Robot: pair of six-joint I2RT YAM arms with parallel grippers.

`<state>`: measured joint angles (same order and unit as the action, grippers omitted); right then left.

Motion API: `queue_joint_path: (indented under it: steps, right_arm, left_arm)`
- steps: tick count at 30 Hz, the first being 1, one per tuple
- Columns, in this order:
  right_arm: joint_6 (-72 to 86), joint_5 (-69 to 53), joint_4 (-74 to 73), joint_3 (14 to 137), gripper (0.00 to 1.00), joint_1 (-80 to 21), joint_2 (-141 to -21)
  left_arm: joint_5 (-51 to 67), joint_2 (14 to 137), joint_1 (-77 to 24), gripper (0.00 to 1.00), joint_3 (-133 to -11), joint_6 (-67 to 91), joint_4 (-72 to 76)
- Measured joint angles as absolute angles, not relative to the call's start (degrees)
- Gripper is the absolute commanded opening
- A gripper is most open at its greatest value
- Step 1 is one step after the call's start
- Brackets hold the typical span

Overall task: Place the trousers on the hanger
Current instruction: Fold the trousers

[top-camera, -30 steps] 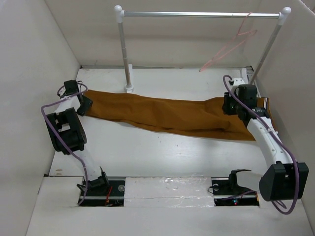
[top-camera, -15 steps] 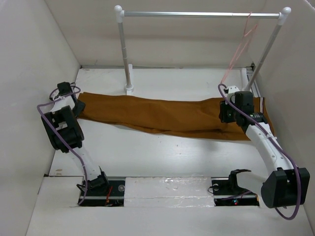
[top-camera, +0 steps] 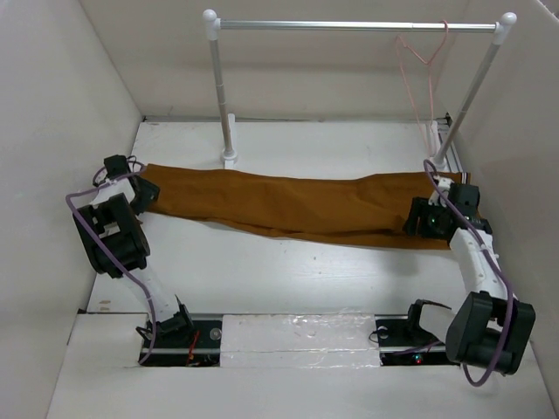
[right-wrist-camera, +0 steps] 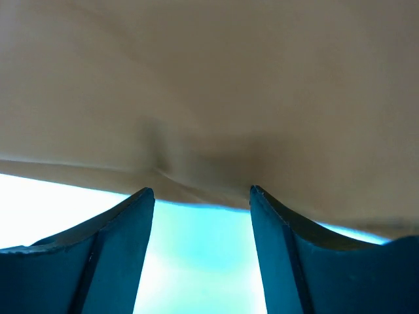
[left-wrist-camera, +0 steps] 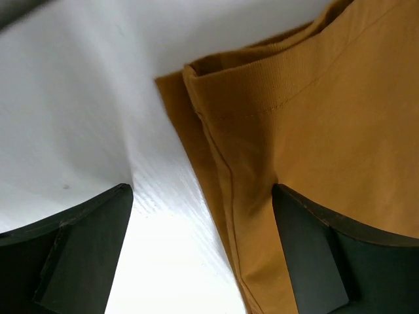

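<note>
The rust-brown trousers point(top-camera: 288, 205) lie flat across the table, leg ends at the left and waist at the right. On the rail near its right end hangs the pink hanger point(top-camera: 417, 74), clear of the cloth. My left gripper point(top-camera: 144, 194) stands open at the leg end. In the left wrist view the hemmed trousers point(left-wrist-camera: 327, 131) edge lies loose within the left gripper point(left-wrist-camera: 201, 196), one finger over cloth, the other over bare table. My right gripper point(top-camera: 419, 218) is open at the waist end. Its wrist view shows the trousers point(right-wrist-camera: 229, 85) just beyond the right gripper point(right-wrist-camera: 201, 191).
A silver rail point(top-camera: 349, 26) on two white posts point(top-camera: 223, 96) spans the back of the table. White walls point(top-camera: 70, 105) close in the left, right and back sides. Both arm bases point(top-camera: 175, 332) sit at the near edge.
Both grippers have opened. The right gripper has drawn back toward the near right. The hanger has swung from a tilted pose to hanging straight down. The left gripper shifted slightly toward the near edge.
</note>
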<state>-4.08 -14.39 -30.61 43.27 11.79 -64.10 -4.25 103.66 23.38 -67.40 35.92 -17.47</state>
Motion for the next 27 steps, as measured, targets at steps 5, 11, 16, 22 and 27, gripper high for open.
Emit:
queue_joint_path:
  steps: [5, 11, 16, 22, 27]
  right_arm:
    - [-1.85, -18.55, -31.33, 38.65, 0.65, 20.49, -61.63]
    - [-1.41, -17.96, -31.27, 38.15, 0.66, 20.78, -61.6]
    - [-1.48, -17.76, -27.68, 36.53, 0.45, 21.02, -65.3]
    - [-1.43, -16.4, -26.0, 36.62, 0.0, 20.97, -71.16]
    - [-1.67, -15.75, -27.51, 36.71, 0.2, 21.06, -64.86]
  left_arm:
    - [-3.57, 104.92, 22.44, 0.35, -67.48, 36.62, -16.47]
    - [-4.01, 106.15, 22.09, 0.0, -68.9, 35.66, -16.6]
    - [-5.43, 106.13, 23.14, 0.0, -68.84, 35.64, -16.75]
    - [-11.86, 100.36, 23.97, 0.0, -62.19, 35.66, -16.32]
    - [-17.34, 90.59, 24.18, 0.0, -56.62, 36.29, -19.42]
